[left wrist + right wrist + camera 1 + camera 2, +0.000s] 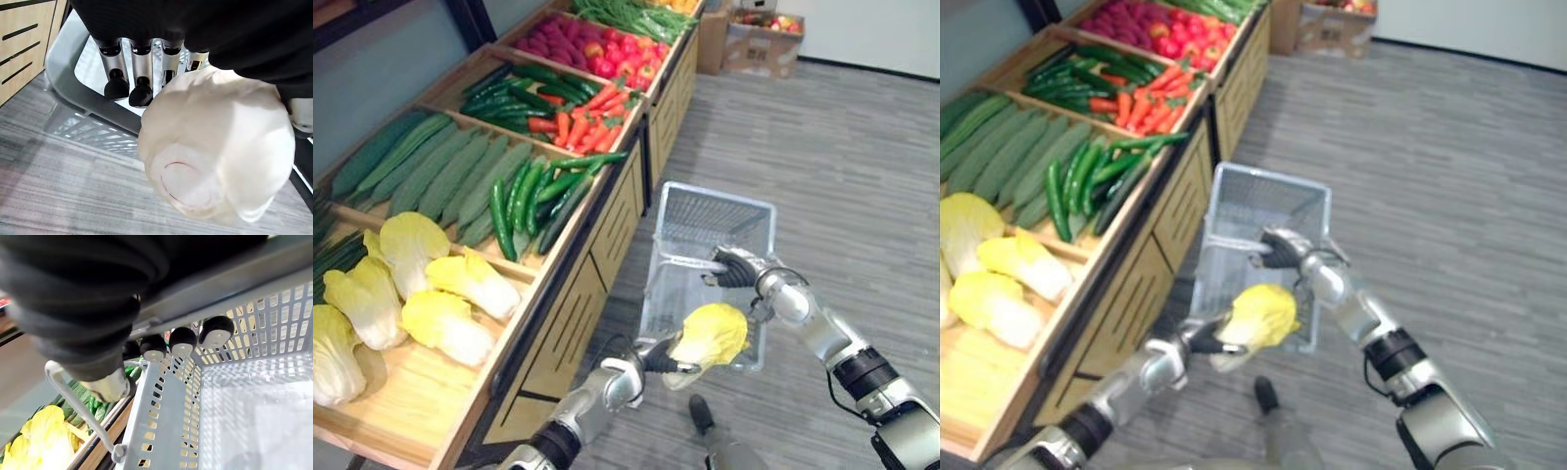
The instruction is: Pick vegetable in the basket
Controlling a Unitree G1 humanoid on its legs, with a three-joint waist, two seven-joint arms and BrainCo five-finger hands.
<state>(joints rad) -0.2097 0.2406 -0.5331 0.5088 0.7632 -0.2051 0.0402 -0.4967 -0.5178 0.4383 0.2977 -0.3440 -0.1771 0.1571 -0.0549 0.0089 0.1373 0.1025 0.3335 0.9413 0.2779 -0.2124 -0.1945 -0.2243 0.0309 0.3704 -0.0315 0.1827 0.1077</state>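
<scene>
A pale yellow napa cabbage (710,339) hangs over the near rim of the grey mesh basket (715,219), with my left hand (646,358) opening to let it go. In the left wrist view its white stem end (215,161) faces the camera, my fingers (129,88) above the basket rim. My right hand (736,266) is shut on the basket's handle, holding the basket above the floor; its fingertips (182,341) curl round the handle bar in the right wrist view.
A wooden produce stand (570,294) runs along the left, with more cabbages (431,284), cucumbers (524,191), carrots (582,122) and red fruit (607,49). Cardboard boxes (759,39) stand far back on grey floor (862,176).
</scene>
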